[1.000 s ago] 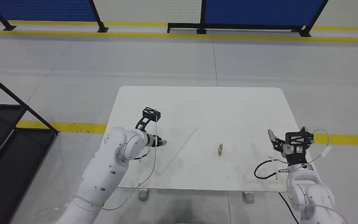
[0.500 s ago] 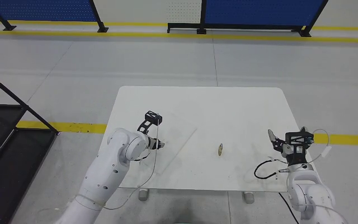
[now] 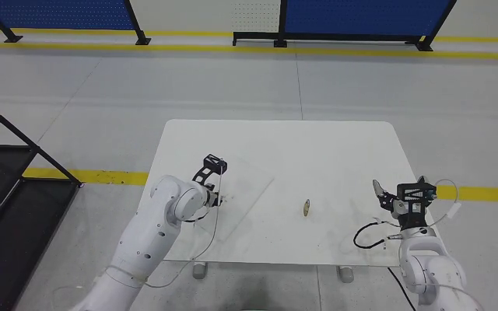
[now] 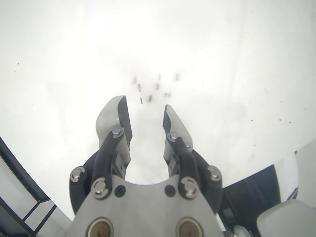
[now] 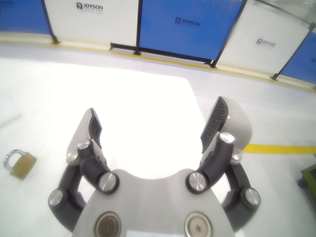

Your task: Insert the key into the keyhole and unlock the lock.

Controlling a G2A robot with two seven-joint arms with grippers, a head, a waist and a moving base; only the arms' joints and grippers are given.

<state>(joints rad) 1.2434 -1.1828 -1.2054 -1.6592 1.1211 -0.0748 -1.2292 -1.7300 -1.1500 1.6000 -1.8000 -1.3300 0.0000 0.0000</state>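
Plainly, left fingers [image 4: 122, 114] and right fingers [image 5: 217, 122] gape empty — lock [image 3: 306, 207] lies between them, clear of table [image 3: 342, 148] edges.

My white desk [image 3: 327, 148] and what lies on it

A brass padlock [image 5: 21, 164] lies flat near the middle, shackle shut. A pale flat sheet [image 3: 245, 194] lies well apart on my left side, with a thin metal piece [image 4: 140, 94], perhaps the key, on it.

The lock [image 3: 306, 207], near the table's [image 3: 334, 148] middle, is showing too small from above to tell shackle from body. Just beyond the left gripper [image 4: 145, 101], a thin grey sliver [image 4: 140, 94] is lying among dark specks [image 4: 158, 86], too blurred to identify.
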